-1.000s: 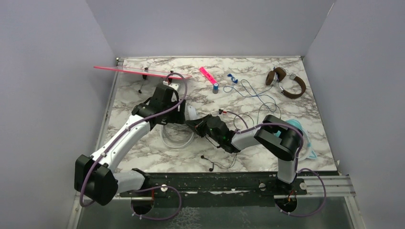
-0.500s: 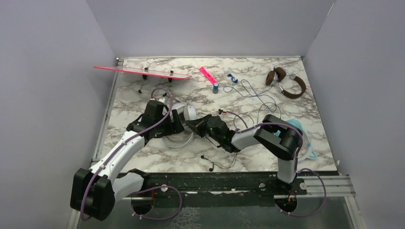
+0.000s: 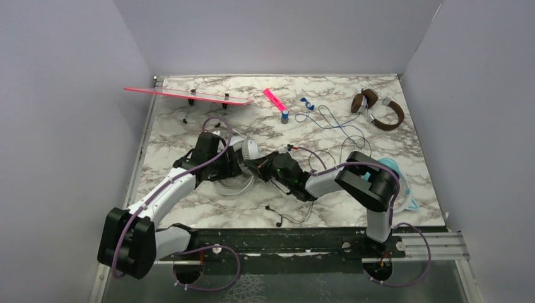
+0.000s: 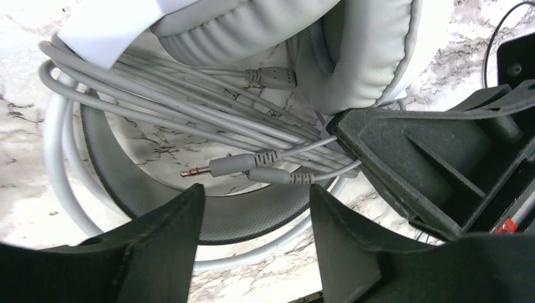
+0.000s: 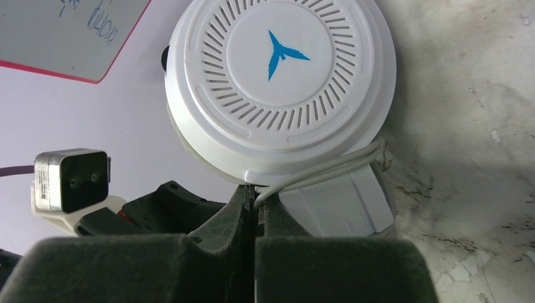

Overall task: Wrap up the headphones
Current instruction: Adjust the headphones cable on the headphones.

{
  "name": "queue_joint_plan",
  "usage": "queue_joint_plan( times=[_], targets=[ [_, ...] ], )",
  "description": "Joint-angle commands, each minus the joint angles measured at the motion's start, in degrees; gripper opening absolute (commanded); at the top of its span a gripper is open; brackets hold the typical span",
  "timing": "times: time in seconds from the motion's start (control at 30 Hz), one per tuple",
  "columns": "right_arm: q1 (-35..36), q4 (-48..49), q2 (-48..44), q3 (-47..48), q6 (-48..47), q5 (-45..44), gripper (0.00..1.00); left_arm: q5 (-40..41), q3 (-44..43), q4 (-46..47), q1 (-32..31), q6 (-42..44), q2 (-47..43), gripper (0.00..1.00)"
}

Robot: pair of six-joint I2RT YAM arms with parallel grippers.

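Note:
The white-grey headphones (image 3: 247, 153) lie mid-table; a cup with a blue logo (image 5: 281, 82) fills the right wrist view. My right gripper (image 5: 254, 201) is shut on their grey cord (image 5: 328, 165) just under that cup. The left wrist view shows the grey ear cushion (image 4: 265, 28), the coiled cord (image 4: 158, 95) and its jack plug (image 4: 221, 167). My left gripper (image 4: 255, 218) is open low over the mesh headband (image 4: 240, 218), one finger on each side. The brown headphones (image 3: 378, 110) sit at the back right. The teal headphones (image 3: 404, 183) are partly hidden behind the right arm.
A clear board with a pink edge (image 3: 189, 95) stands on small legs at the back left. A pink marker (image 3: 273, 98), a small blue-capped cylinder (image 3: 285, 115), a blue clip (image 3: 307, 103) and a thin blue cord (image 3: 334, 123) lie behind. A thin black cord (image 3: 290, 214) trails near the front.
My left arm has come down onto the white-grey headphones, its jaws narrowing somewhat. The right gripper has held still.

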State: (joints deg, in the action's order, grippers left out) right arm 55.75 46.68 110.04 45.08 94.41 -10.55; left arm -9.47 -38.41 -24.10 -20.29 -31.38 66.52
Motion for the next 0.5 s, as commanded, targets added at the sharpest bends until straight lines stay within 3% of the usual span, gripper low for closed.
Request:
queue_joint_plan(
  times=[0.0,0.27,0.47],
  targets=[
    [-0.14,-2.09,1.04,2.35,-1.93,2.96,0.04,1.58,0.06,3.75,0.34,-1.81,1.42,0.56],
    [-0.12,-7.03,-1.21,2.24,-5.36,6.56,0.17,5.62,-0.78,3.98,0.43,-1.05,1.19,0.44],
    [-0.20,-23.44,-4.29,6.58,-12.86,12.01,0.37,5.40,0.03,4.60,0.43,-1.47,1.42,0.42]
  ],
)
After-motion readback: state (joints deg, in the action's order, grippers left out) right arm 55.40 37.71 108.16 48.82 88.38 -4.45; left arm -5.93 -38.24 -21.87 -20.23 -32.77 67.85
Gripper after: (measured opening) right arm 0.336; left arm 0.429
